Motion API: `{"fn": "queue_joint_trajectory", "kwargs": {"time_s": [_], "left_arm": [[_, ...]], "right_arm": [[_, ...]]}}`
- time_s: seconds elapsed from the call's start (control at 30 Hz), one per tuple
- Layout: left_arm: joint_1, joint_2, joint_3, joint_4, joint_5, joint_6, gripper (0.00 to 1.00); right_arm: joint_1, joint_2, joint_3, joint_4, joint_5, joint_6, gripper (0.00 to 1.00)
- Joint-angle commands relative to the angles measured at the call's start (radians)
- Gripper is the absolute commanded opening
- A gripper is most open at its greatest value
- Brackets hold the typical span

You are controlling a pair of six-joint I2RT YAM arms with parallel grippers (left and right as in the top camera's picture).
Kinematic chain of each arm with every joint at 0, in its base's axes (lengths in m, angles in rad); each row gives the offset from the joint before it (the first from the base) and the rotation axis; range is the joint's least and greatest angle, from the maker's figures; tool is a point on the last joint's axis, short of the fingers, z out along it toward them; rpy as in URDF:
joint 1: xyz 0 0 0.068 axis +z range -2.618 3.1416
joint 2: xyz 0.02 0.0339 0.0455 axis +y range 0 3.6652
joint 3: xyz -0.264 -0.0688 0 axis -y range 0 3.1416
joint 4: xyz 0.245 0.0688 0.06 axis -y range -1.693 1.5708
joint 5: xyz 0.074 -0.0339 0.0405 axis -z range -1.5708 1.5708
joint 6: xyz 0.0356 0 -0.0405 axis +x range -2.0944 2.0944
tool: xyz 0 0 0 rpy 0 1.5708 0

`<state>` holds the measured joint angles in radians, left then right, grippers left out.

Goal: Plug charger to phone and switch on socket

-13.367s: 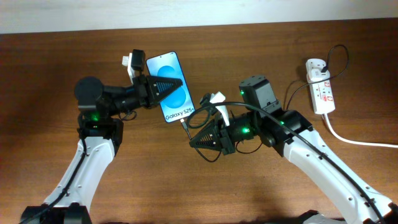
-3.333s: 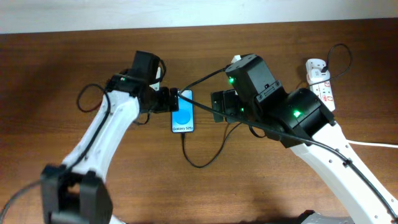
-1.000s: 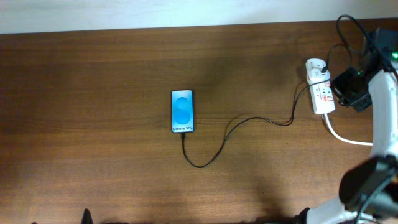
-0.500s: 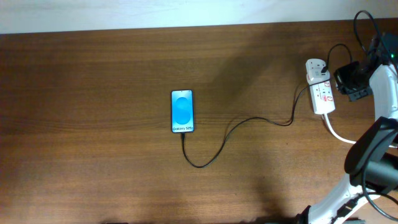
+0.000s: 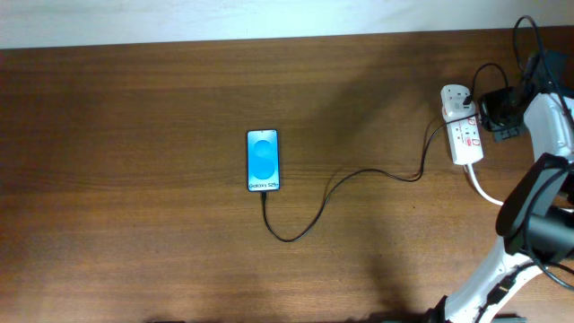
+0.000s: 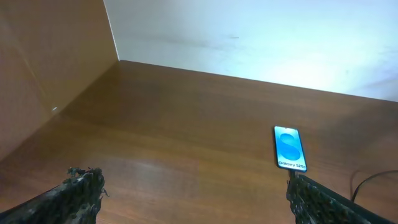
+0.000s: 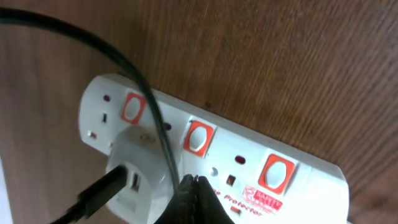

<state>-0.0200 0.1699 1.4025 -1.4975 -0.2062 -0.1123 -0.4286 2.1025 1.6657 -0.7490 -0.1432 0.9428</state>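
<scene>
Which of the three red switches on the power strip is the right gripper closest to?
The middle switch on the socket: the shut right gripper sits just below it, while the two outer switches lie farther off to either side.

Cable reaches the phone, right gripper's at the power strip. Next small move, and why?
Probably ease the right gripper forward so its shut tips press the middle red switch on the socket. The charger already runs from the phone to the white adapter in the strip, and the tips sit just short of that switch. Whether it serves that outlet is unclear.
</scene>
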Motion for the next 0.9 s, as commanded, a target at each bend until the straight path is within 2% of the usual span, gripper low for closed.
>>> {"fn": "queue_joint_trajectory", "kwargs": {"time_s": [0.0, 0.53, 0.87], "left_arm": [[0.005, -0.011, 0.0, 0.002, 0.007, 0.009, 0.99], [0.004, -0.011, 0.0, -0.027, 0.007, 0.009, 0.99], [0.004, -0.011, 0.0, -0.027, 0.007, 0.009, 0.99]], "right_arm": [[0.014, 0.032, 0.008, 0.014, -0.017, 0.017, 0.04], [0.024, 0.095, 0.008, 0.045, -0.027, 0.042, 0.04], [0.022, 0.092, 0.053, 0.04, -0.056, 0.005, 0.04]]}}
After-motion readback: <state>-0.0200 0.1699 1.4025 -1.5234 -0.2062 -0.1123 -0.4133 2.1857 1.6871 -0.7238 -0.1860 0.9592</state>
